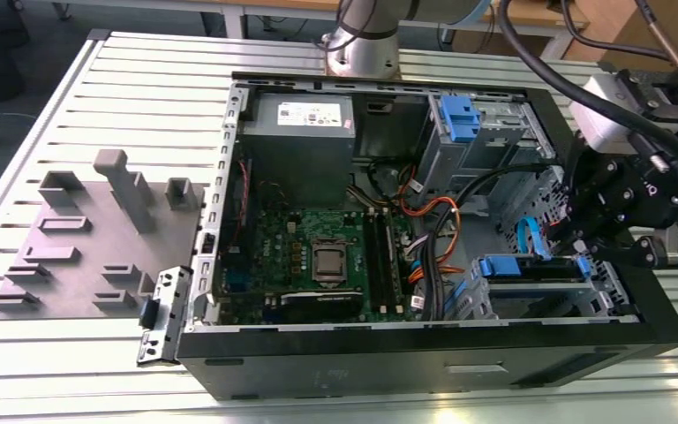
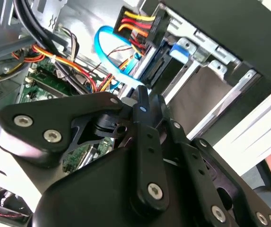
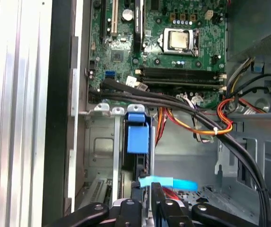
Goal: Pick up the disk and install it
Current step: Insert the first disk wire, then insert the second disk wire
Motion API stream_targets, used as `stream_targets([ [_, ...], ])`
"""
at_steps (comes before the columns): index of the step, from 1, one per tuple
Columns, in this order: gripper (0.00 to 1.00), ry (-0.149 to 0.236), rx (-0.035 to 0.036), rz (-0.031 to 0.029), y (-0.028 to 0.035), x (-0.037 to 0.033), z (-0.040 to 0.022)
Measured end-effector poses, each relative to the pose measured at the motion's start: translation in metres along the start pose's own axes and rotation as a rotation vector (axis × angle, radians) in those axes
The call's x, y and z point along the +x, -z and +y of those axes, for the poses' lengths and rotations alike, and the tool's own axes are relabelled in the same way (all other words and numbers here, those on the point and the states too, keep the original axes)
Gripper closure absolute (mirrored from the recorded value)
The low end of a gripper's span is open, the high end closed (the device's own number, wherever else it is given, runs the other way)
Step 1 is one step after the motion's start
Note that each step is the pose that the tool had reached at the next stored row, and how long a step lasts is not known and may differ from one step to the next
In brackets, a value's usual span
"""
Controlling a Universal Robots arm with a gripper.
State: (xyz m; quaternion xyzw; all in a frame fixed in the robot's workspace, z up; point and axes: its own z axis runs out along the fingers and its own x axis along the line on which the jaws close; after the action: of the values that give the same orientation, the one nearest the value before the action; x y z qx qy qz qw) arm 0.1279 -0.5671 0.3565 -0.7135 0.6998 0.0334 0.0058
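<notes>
The disk stands on edge in the silver drive cage at the case's front corner, on the exterior view's right. Its blue rail tab faces the motherboard, and in the second wrist view the disk has a power plug with red and yellow wires on it. My gripper hangs just above the cage, close to the disk's end. Its black fingers are slightly apart at the tips, with nothing visible between them. A light blue data cable loops right beside the fingertips.
The open black case lies on a slatted metal table. Inside are the green motherboard, a grey power-supply box, a taller blue tab on a silver cage and bundles of black and orange cables. A grey fixture plate lies on the exterior view's left.
</notes>
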Motion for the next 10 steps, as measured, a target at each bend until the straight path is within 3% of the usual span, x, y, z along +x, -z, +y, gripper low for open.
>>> stream_targets([
  [10, 0.76, 0.000, 0.0000, 0.0000, 0.0001, 0.0000, -0.0024],
])
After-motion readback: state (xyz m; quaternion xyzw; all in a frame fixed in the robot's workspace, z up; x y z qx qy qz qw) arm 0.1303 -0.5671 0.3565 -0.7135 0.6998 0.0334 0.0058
